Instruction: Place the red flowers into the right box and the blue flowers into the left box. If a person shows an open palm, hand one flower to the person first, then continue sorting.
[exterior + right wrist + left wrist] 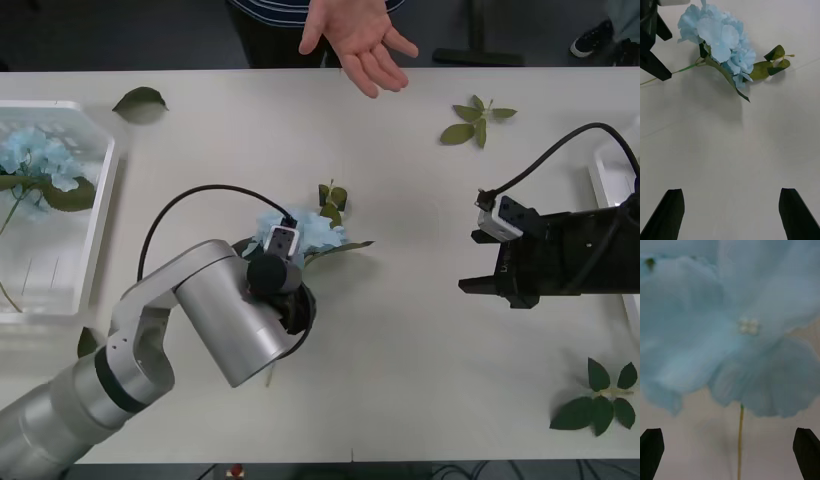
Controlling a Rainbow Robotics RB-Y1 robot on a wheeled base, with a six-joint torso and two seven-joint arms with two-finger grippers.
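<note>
Pale blue hydrangea-like flower lies mid-table under the left gripper; a person's open palm reaches over the far edge. Right wrist view: black fingers spread, the bloom well apart. Left wrist view: fingers apart, petals just beyond.

A blue flower lies mid-table, under the left gripper and left of the right gripper. Another flower lies in the left box at the table's left edge. The open palm hangs over the far edge.
</note>
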